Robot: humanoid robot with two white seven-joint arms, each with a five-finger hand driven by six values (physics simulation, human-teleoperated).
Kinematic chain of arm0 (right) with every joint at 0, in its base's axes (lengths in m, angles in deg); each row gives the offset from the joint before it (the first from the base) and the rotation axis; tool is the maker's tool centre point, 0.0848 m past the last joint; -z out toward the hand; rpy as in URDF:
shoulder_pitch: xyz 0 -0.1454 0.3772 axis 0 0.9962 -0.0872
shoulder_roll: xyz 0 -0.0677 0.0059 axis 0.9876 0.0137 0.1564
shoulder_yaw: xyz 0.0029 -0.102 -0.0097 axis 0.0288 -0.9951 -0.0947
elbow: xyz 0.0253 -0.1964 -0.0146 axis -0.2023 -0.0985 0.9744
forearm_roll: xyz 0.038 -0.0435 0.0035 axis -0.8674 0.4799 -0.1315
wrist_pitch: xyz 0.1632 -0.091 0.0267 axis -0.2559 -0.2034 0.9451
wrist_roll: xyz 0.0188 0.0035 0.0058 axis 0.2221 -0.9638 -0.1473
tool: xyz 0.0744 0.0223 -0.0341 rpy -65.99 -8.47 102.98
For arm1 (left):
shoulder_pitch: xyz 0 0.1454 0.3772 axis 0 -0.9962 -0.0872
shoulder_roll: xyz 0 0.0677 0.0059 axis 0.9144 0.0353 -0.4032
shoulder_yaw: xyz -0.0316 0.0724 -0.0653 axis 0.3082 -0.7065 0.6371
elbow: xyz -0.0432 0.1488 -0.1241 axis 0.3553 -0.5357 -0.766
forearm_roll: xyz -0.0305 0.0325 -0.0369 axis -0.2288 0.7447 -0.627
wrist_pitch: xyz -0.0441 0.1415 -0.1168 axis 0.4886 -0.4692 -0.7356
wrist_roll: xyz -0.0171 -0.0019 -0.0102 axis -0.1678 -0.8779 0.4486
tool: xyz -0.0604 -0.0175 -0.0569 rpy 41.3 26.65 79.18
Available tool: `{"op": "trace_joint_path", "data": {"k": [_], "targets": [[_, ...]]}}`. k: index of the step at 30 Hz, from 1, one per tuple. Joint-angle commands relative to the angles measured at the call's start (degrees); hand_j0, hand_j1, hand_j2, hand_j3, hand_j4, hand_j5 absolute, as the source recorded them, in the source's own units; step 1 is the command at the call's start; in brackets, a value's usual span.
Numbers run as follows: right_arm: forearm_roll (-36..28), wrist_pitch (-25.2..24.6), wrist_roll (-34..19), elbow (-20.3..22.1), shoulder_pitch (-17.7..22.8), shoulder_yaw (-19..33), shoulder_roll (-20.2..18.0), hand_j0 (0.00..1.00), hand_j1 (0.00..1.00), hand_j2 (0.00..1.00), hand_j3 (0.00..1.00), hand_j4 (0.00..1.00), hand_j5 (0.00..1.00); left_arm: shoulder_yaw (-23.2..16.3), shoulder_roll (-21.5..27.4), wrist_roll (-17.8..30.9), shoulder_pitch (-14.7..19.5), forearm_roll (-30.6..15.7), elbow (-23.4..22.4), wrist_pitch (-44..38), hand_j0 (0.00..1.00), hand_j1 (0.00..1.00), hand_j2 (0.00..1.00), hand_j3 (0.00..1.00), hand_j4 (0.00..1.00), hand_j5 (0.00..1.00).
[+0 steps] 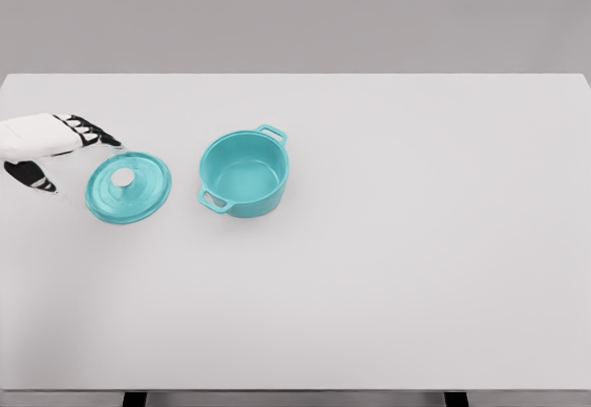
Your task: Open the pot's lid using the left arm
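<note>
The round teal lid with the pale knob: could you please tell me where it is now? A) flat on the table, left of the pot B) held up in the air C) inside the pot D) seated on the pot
A: the round teal lid lies flat on the white table, left of the open teal pot, with the left hand beside it.

A white table (416,269) carries an open teal pot (245,173), its lid (128,186) seemingly flat beside it.

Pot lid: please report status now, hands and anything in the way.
Left hand open, beside lid. Lid off, flat on table, left of open pot. Right hand not visible. Nothing in the way.
</note>
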Motion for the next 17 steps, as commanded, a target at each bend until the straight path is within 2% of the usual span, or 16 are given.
{"op": "trace_joint_path", "data": {"k": [1,4,6,10,12,17], "targets": [[0.0,0.0,0.0,0.0,0.0,0.0,0.0,1.00,1.00,1.00,1.00,1.00,1.00,7.6,-0.2,0.0,0.0,-0.8,-3.1,-0.2,1.00,1.00,1.00,1.00,1.00,1.00],[0.0,0.0,0.0,0.0,0.0,0.0,0.0,1.00,1.00,1.00,1.00,1.00,1.00,8.8,-0.8,0.0,0.0,-1.5,-3.2,-0.2,1.00,1.00,1.00,1.00,1.00,1.00],[0.0,0.0,0.0,0.0,0.0,0.0,0.0,1.00,1.00,1.00,1.00,1.00,1.00,10.9,-3.6,0.0,0.0,-3.8,-2.9,-0.2,1.00,1.00,1.00,1.00,1.00,1.00],[0.0,0.0,0.0,0.0,0.0,0.0,0.0,1.00,1.00,1.00,1.00,1.00,1.00,11.4,-5.6,0.0,0.1,-4.2,-2.6,-0.2,1.00,1.00,1.00,1.00,1.00,1.00],[0.0,0.0,0.0,0.0,0.0,0.0,0.0,1.00,1.00,1.00,1.00,1.00,1.00,12.5,-6.1,0.0,0.0,-6.7,-3.2,-0.2,1.00,1.00,1.00,1.00,1.00,1.00],[0.0,0.0,0.0,0.0,0.0,0.0,0.0,1.00,1.00,1.00,1.00,1.00,1.00,12.5,-6.5,0.0,0.1,-6.4,-3.2,-0.2,1.00,1.00,1.00,1.00,1.00,1.00]]}}
